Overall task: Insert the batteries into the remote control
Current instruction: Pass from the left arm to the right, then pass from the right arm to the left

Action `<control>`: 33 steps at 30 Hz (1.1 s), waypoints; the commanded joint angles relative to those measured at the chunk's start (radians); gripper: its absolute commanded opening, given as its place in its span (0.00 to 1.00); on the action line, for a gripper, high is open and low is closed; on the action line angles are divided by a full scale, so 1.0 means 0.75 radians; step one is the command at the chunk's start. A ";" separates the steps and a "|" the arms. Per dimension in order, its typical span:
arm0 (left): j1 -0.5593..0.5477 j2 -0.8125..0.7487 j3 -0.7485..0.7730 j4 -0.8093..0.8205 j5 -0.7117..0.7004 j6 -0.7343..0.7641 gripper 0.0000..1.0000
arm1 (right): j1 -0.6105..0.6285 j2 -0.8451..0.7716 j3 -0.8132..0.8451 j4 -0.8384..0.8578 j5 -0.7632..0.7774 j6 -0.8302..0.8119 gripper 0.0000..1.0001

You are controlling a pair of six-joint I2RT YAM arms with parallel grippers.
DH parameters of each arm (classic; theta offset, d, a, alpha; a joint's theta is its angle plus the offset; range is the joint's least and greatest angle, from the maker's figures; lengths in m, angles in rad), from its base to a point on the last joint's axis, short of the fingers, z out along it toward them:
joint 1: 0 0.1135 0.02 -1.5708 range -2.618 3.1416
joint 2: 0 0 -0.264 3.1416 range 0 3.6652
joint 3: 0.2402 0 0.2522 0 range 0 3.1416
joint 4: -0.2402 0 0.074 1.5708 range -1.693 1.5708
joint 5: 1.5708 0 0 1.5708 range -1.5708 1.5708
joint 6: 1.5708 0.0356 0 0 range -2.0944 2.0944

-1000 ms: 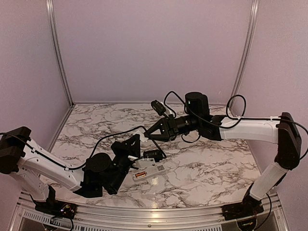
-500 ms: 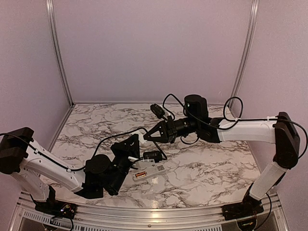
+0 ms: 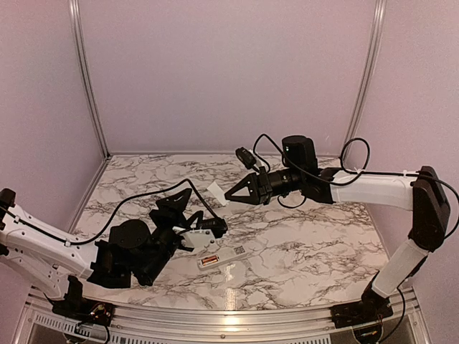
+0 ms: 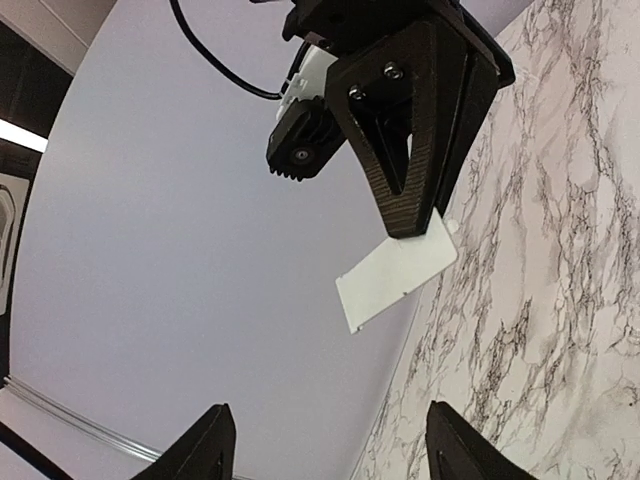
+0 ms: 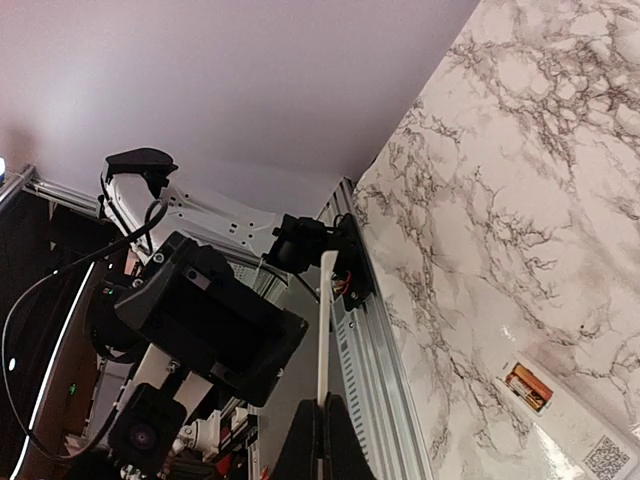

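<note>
Your right claw point(image 3: 228, 195) is closed tight on a thin white plastic plate point(image 3: 215, 191), which looks like the remote's battery cover. It holds the plate by one edge, up in the air above the marble surface point(image 3: 315, 251). In the right wrist view the plate shows edge-on, a narrow white strip rising from between the shut fingertips. In the left wrist view its flat face shows, hanging from the tip of that claw.

Your left claw point(image 4: 328, 412) stands wide open with nothing between its fingers point(image 4: 208, 440). It points about level, facing the right claw and the plate.

The remote control point(image 3: 225, 255) lies flat on the surface near the front edge. It is just in front of your left claw and apart from it, and below and nearer than the raised plate. Its back faces up and the battery bay is uncovered. A reddish-orange battery point(image 5: 527, 385) sits in the bay at the end of the remote towards your left arm. You cannot tell from these views whether a second battery lies beside it.
</note>
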 commanded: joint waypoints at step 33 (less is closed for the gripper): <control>0.449 -0.267 0.327 -1.420 1.397 -0.934 0.65 | 0.112 0.127 0.174 -0.925 -0.073 -0.829 0.00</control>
